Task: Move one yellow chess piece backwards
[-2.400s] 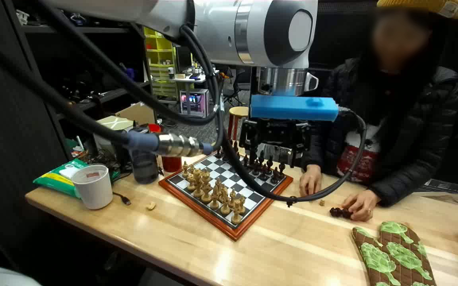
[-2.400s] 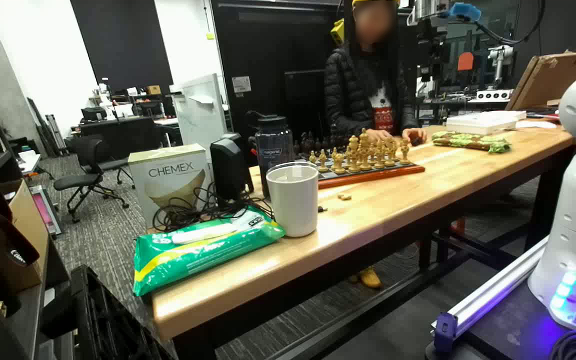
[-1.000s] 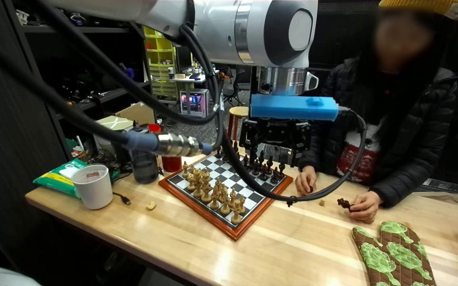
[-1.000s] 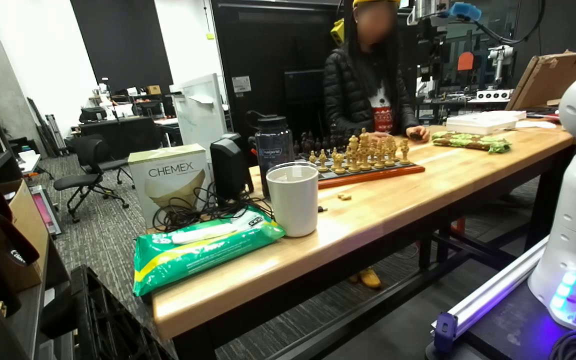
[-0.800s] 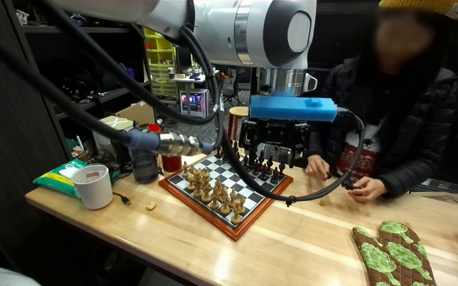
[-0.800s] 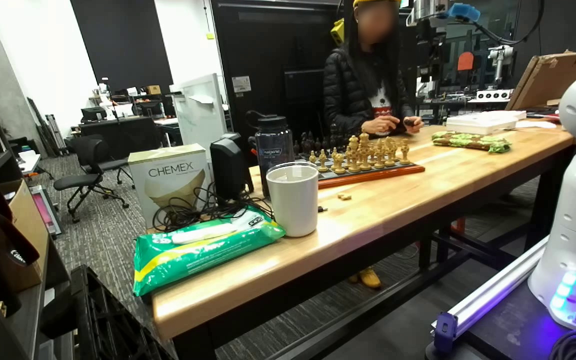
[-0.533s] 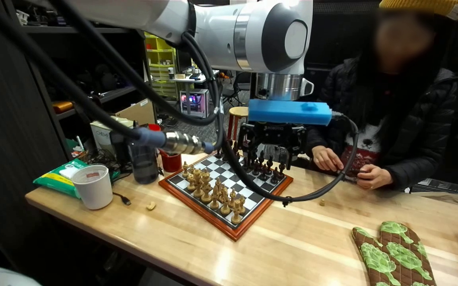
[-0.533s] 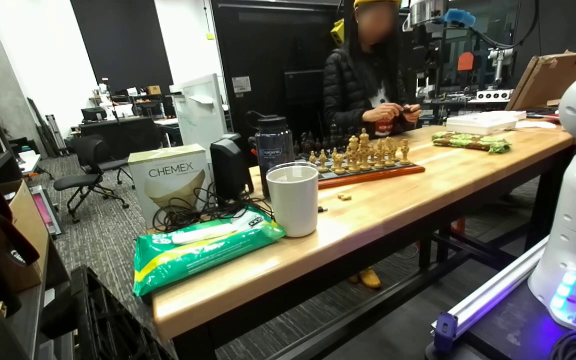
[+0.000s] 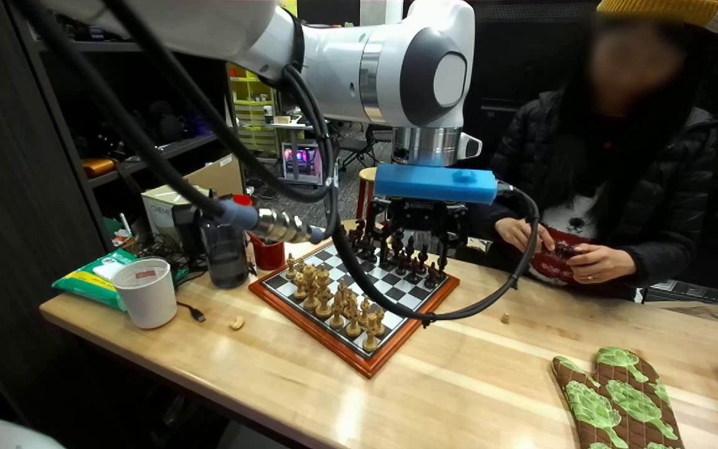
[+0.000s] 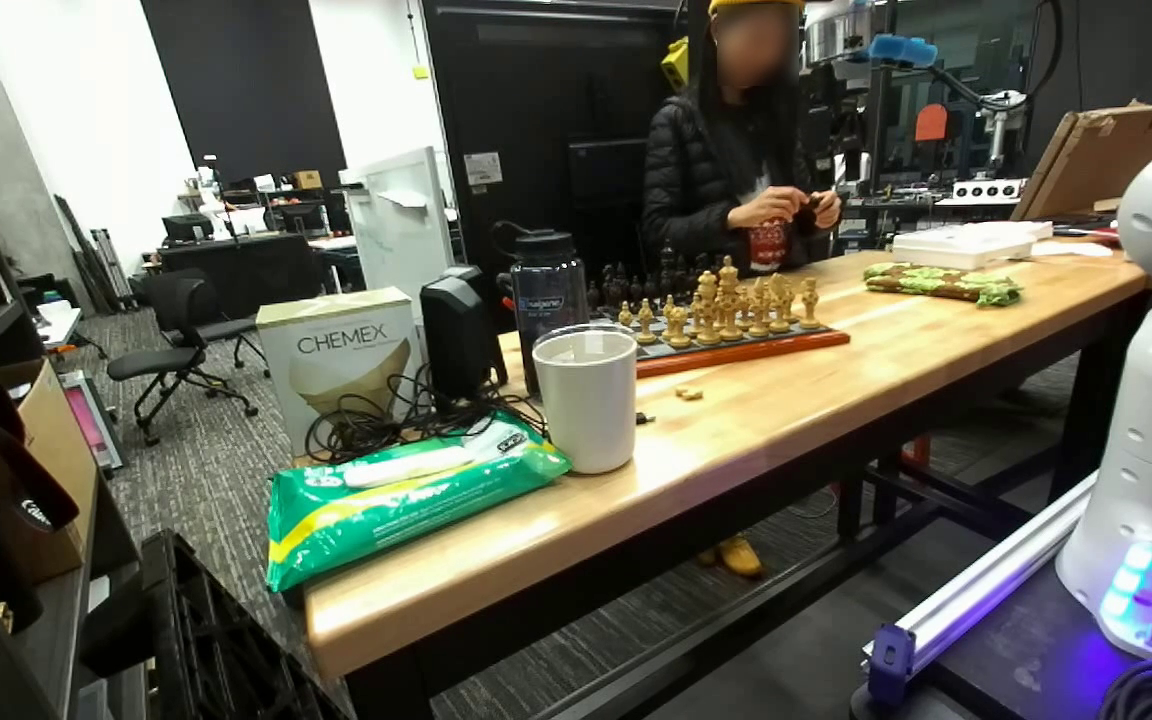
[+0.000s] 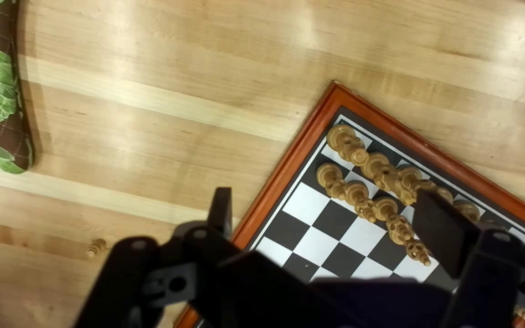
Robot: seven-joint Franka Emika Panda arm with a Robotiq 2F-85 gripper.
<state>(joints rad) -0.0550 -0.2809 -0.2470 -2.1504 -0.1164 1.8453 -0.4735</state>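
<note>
In an exterior view, the end effector (image 9: 414, 255), lettered ROBOTIQ, seems to hang above the far right of the board (image 9: 368, 369); the yellow chess pieces (image 9: 336, 312), long axes upright, stand lower, near-left of it. Reaching one probably calls for travel near-left, then down; which is meant, I cannot tell. In an exterior view, a box (image 10: 336, 360) reads CHEMEX, a bottle (image 10: 548, 275) apparently nalgene. In the wrist view, the fingers (image 11: 442, 234) are spread wide, holding nothing, one hiding some of those pieces.
</note>
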